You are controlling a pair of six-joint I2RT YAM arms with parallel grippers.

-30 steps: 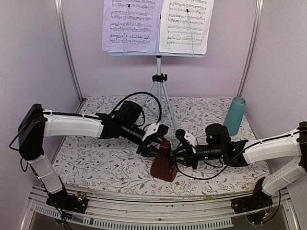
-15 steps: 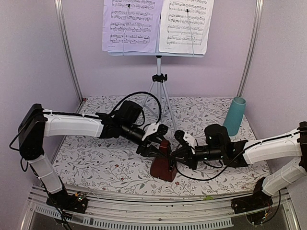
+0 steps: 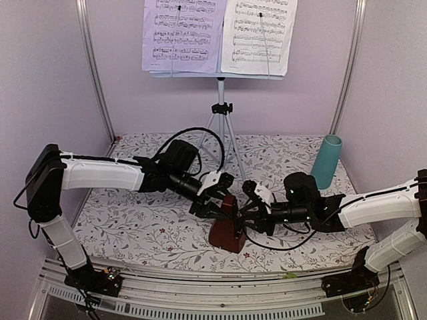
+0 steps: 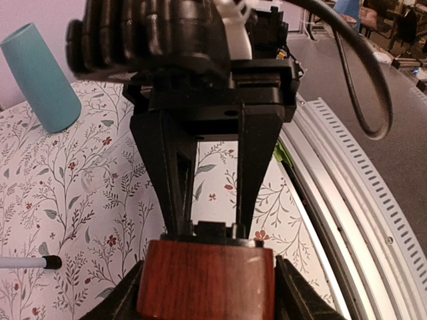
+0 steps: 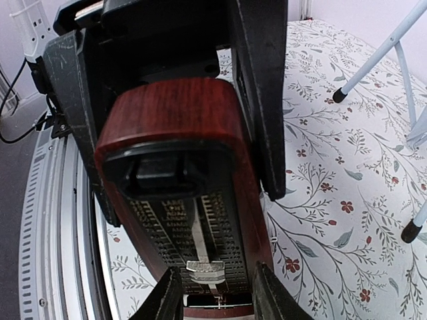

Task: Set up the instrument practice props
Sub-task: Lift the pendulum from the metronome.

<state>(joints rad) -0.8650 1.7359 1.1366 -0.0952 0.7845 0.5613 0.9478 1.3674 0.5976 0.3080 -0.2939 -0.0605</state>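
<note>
The dark red-brown metronome point(image 3: 227, 232) stands upright on the flowered cloth near the front middle. My left gripper point(image 3: 219, 200) comes in from the left and is shut on its upper body; in the left wrist view the wood point(image 4: 207, 280) fills the gap between my fingers point(image 4: 127, 301). My right gripper point(image 3: 244, 220) faces its open front from the right. Its fingertips point(image 5: 167, 300) stand open on either side of the silver pendulum weight point(image 5: 208, 269), apart from it. The pale-blue music stand point(image 3: 221, 93) stands at the back, holding two sheet-music pages point(image 3: 183, 33).
A teal cup point(image 3: 326, 160) stands upright at the back right of the cloth. The stand's silver tripod legs point(image 3: 230, 143) spread just behind both grippers. A black cable point(image 3: 200, 133) loops over the left wrist. The metal table rail point(image 3: 220, 293) runs along the front.
My right gripper has opened slightly wider. The left gripper and the metronome have stayed put.
</note>
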